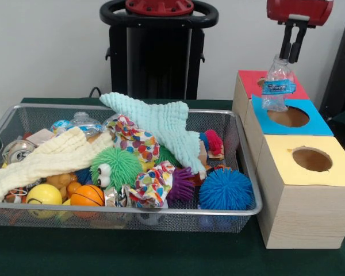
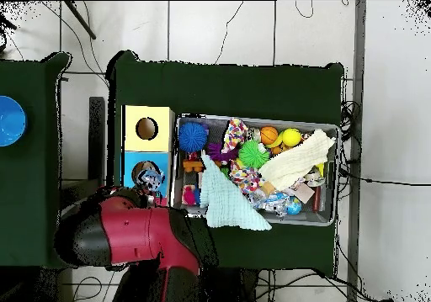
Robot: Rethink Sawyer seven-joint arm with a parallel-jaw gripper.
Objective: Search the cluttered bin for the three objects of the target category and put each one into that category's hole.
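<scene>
The water bottle I hold wears a blue label. Its print reads "refresh". Nothing else carries legible text.

Clear bottle above blue-topped hole

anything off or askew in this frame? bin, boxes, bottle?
One thing: the mint cloth is draped over the wire bin's far rim and hangs partly outside it. The plastic bottle hangs tilted under the gripper, above the blue-topped box's hole, not yet in. No spill or damage visible.
</scene>
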